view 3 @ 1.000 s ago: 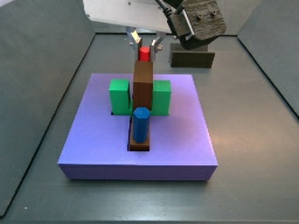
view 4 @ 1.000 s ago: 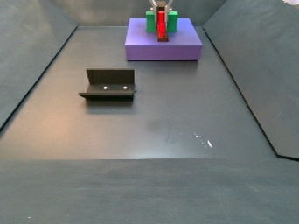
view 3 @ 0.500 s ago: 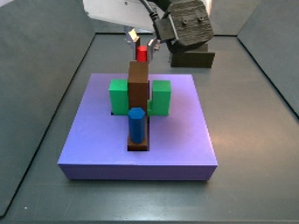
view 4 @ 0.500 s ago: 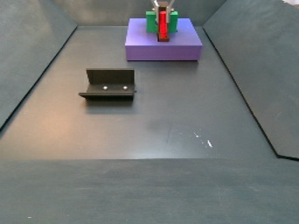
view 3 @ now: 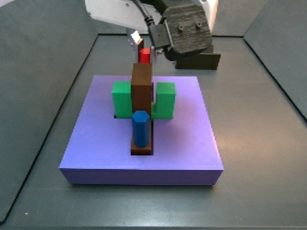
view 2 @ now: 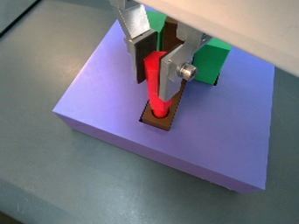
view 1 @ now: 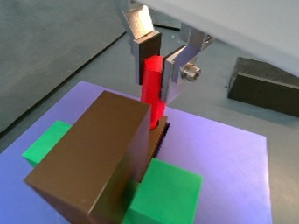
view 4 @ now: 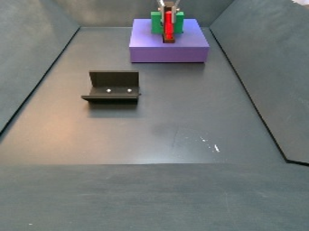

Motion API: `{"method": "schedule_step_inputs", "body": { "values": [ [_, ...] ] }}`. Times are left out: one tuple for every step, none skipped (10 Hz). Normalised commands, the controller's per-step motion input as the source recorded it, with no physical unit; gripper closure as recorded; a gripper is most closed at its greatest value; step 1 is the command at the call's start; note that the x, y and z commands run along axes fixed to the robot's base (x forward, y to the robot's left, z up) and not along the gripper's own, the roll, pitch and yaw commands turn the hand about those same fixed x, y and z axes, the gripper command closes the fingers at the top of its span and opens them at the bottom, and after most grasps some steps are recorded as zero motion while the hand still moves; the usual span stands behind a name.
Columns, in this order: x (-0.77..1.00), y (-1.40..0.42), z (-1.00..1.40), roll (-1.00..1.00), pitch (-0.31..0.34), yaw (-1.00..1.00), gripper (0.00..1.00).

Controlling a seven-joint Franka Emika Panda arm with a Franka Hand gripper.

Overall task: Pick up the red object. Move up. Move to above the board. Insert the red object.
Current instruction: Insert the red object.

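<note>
With the red peg (view 2: 155, 81) no lower than it stood a second ago, its tip now sits in the brown-lined slot (view 2: 156, 115) of the lavender board (view 2: 111, 96) — insertion looks nearly done. Above the board, the gripper (view 2: 156, 54) stays clamped on the peg's upper part. At the brown block's (view 3: 144, 83) other end, the matching slot holds the blue peg (view 3: 142, 127) — upright, out beyond the green blocks (view 3: 122, 96).

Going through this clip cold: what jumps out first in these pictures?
The red object, upright between the fingers of the hand, with its lower end at a brown-rimmed hole in the board. On the board, a tall brown block stands between green blocks, with a blue peg in front. The fixture shares the floor with a dark bracket.
</note>
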Motion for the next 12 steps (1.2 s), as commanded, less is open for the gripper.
{"method": "schedule_step_inputs", "body": {
  "values": [
    [0.00,-0.03,-0.21,0.17,0.000,-0.25,1.00],
    [0.00,0.00,-0.29,0.16,0.000,-0.27,1.00],
    [0.00,0.00,-0.33,0.18,0.000,-0.26,1.00],
    [0.00,0.00,-0.31,0.19,0.000,-0.24,1.00],
    [0.00,0.00,-0.31,0.20,0.000,-0.24,1.00],
    [0.00,0.00,-0.32,0.17,0.000,-0.27,1.00],
    [0.03,0.00,-0.30,0.10,0.000,-0.34,1.00],
    [0.04,0.00,-0.30,0.04,0.000,-0.35,1.00],
    [0.02,0.00,-0.34,0.00,0.000,-0.34,1.00],
    [0.00,0.01,-0.37,0.00,0.000,-0.35,1.00],
    [0.00,0.05,-0.30,0.06,0.050,-0.39,1.00],
    [0.00,0.16,-0.17,0.05,0.061,-0.43,1.00]
  ]
}}
